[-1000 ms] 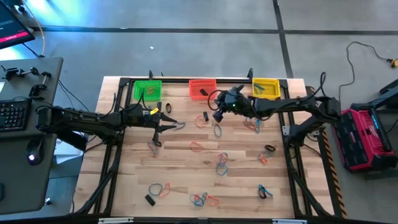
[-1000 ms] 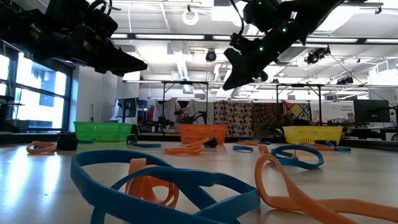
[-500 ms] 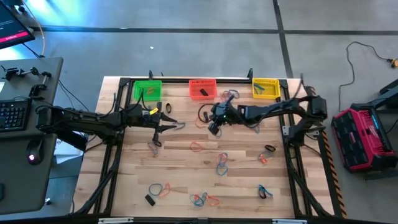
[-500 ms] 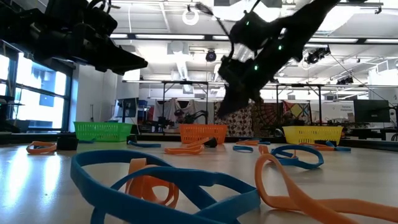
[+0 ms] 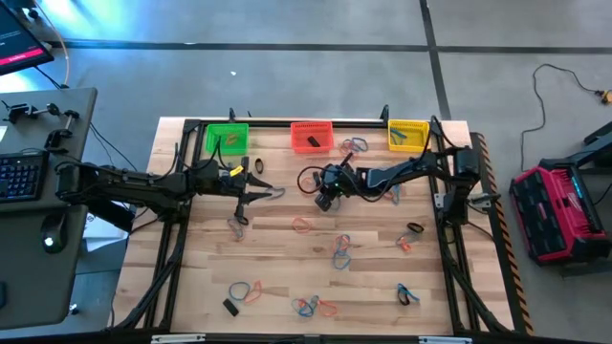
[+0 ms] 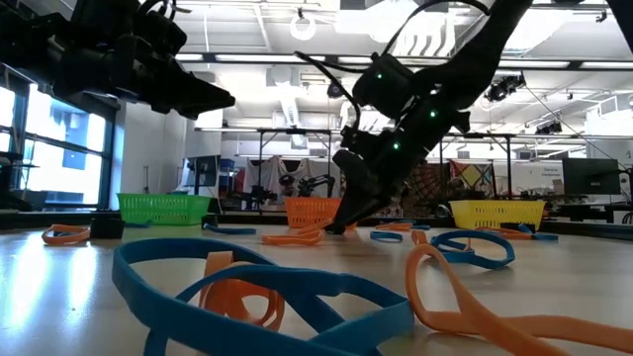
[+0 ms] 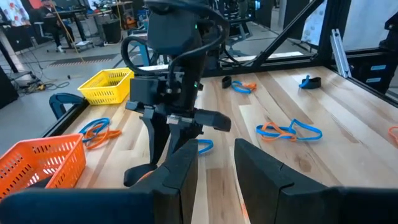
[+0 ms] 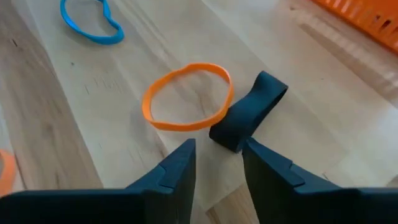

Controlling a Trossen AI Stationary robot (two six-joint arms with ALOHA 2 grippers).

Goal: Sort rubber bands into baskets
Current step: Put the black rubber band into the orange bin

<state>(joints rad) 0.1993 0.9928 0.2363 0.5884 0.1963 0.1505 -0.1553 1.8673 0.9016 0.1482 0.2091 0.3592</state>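
Three mesh baskets stand along the table's far edge: green (image 5: pixel 227 139), red-orange (image 5: pixel 311 135) and yellow (image 5: pixel 408 134). My right gripper (image 5: pixel 325 198) is open and low over the table's middle, in front of the red-orange basket. Its fingers (image 8: pixel 177 171) hang just short of an orange rubber band (image 8: pixel 186 96) and a black rubber band (image 8: pixel 249 112), which lie flat and touch each other. A blue band (image 8: pixel 93 25) lies farther off. My left gripper (image 5: pixel 260 189) is open and empty, held above the table in front of the green basket.
Rubber bands lie scattered over the wood: an orange one (image 5: pixel 304 225), a blue and orange pair (image 5: pixel 339 250), a black one (image 5: pixel 413 229), others along the near edge (image 5: pixel 311 306) and beside the red-orange basket (image 5: pixel 356 145). Dark frame rails run along the table's left and right sides.
My right gripper has gone from just in front of the red-orange basket toward the table's near edge and down, and now hangs close over the orange and black bands. My left arm has kept still.
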